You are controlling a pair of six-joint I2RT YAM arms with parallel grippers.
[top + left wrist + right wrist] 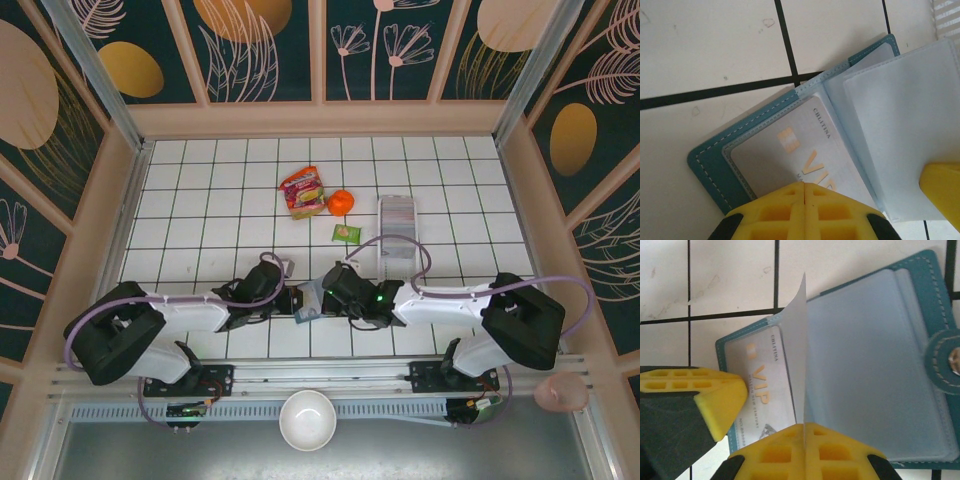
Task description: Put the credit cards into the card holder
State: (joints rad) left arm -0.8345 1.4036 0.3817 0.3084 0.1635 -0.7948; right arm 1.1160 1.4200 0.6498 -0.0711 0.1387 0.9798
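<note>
The card holder lies open on the white tiles at lower centre of the top view, between the two grippers. The left gripper has its fingers pressed together at the holder's lower edge, over a silver VIP card lying in the left pocket; whether it pinches anything cannot be told. The right gripper is clamped on a sleeve, holding it upright at frame centre.
</note>
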